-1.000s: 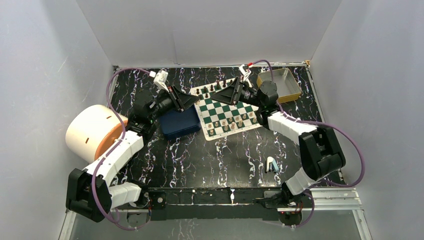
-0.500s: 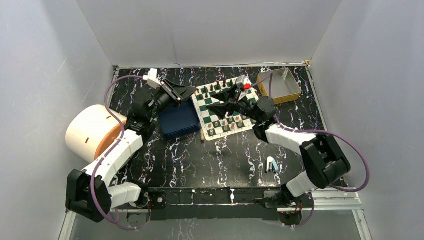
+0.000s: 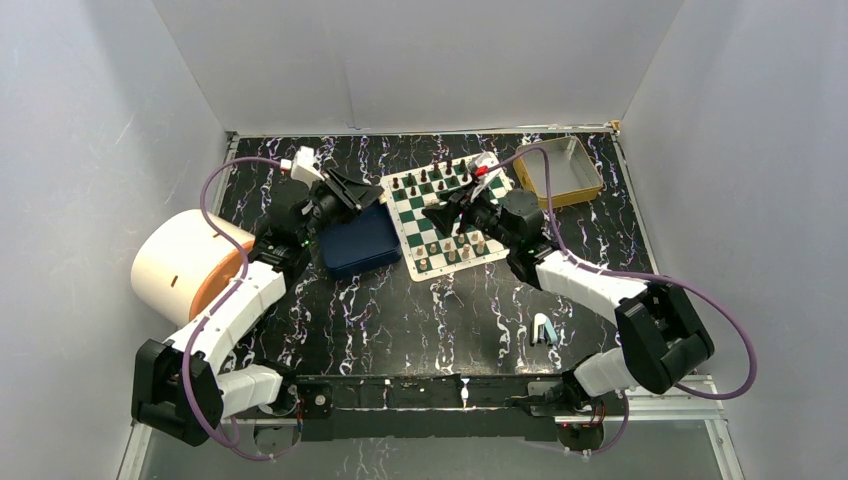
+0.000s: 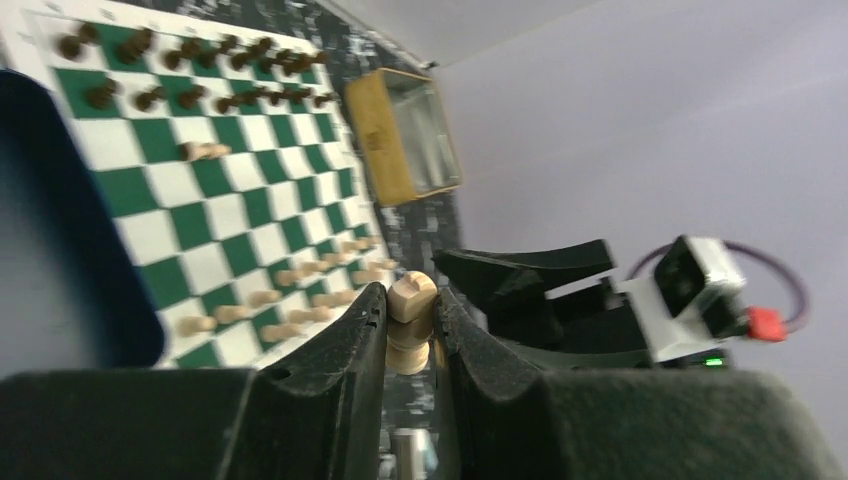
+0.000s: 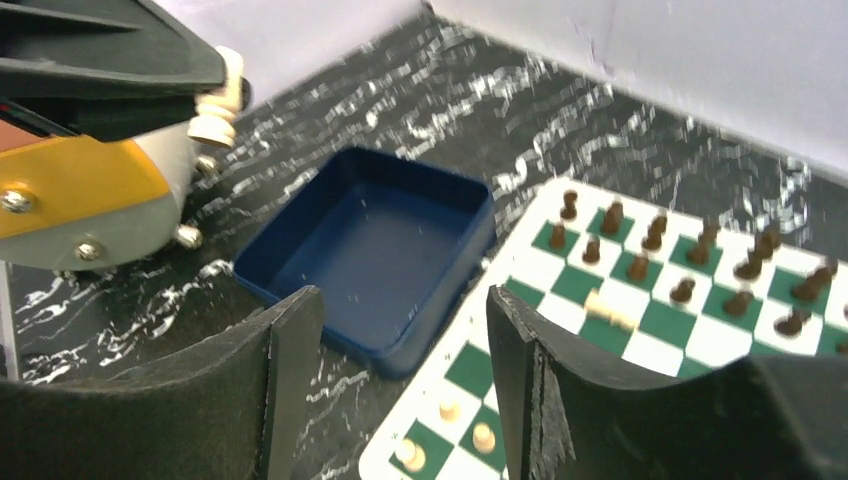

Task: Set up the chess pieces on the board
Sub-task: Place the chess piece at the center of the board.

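Observation:
The green-and-white board [image 3: 411,212] lies at the table's far middle. Dark pieces [image 3: 430,180] stand on its far rows and cream pieces [image 3: 465,245] on its near rows. One cream piece [image 4: 203,151] lies on its side on the board, also seen in the right wrist view [image 5: 608,310]. My left gripper [image 3: 358,190] hovers above the far edge of the blue tray, just left of the board. It is shut on a cream chess piece [image 4: 408,340]. My right gripper [image 3: 440,212] hovers over the board's left half, open and empty [image 5: 400,390].
An empty blue tray [image 3: 358,243] sits against the board's left edge. A yellow-rimmed tin [image 3: 558,170] stands at the far right. A large white and orange cylinder [image 3: 185,262] lies at the left. A small pale blue object [image 3: 542,330] lies near the right arm.
My left gripper has drawn back a little to the left from the board's edge, still holding the cream piece. My right gripper has shifted slightly nearer over the board.

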{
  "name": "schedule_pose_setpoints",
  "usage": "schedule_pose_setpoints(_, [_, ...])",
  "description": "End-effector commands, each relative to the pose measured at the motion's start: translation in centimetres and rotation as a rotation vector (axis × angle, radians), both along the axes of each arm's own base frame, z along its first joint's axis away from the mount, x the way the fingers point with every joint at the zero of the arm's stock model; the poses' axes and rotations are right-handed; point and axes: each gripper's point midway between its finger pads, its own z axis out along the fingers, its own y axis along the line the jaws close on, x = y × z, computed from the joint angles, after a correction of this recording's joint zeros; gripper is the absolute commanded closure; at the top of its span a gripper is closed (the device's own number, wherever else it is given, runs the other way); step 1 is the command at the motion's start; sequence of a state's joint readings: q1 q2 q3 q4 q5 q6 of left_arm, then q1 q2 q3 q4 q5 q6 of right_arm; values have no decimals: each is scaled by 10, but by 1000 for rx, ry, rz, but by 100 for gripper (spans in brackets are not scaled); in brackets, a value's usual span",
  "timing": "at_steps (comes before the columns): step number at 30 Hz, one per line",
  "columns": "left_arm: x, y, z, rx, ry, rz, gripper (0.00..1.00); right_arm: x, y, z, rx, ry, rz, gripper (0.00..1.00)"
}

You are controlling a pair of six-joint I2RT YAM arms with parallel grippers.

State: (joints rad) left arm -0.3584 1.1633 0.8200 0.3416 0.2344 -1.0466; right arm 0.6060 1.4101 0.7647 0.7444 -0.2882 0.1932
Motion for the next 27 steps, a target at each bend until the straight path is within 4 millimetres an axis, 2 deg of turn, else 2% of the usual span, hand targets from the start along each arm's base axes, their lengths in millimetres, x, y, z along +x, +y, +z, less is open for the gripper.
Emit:
schedule_pose_setpoints(1, [4, 26, -11, 339, -132, 25, 100, 11, -17, -6, -70, 114, -120, 33])
schedule_pose_setpoints(7, [-2, 45, -39, 636, -211, -32, 100, 40, -28, -21, -163, 193, -238, 39])
schedule_pose_setpoints(9, [-6, 44, -44, 671, -246, -63, 100, 51, -30, -28, -204, 215, -257, 38])
schedule_pose_setpoints(12, [-10, 37, -51, 684, -295, -124, 100, 52, -26, -34, -230, 248, -218, 38])
schedule_pose_setpoints(15, [-14, 25, -52, 659, -337, -191, 100, 47, -22, -28, -204, 260, -181, 37])
schedule_pose_setpoints(21, [-22, 6, -38, 598, -477, -275, 100, 30, -18, -12, -157, 271, -107, 37])
schedule_pose_setpoints(27, [-42, -18, -43, 611, -629, -468, 100, 0, -7, 18, -76, 278, 59, 28])
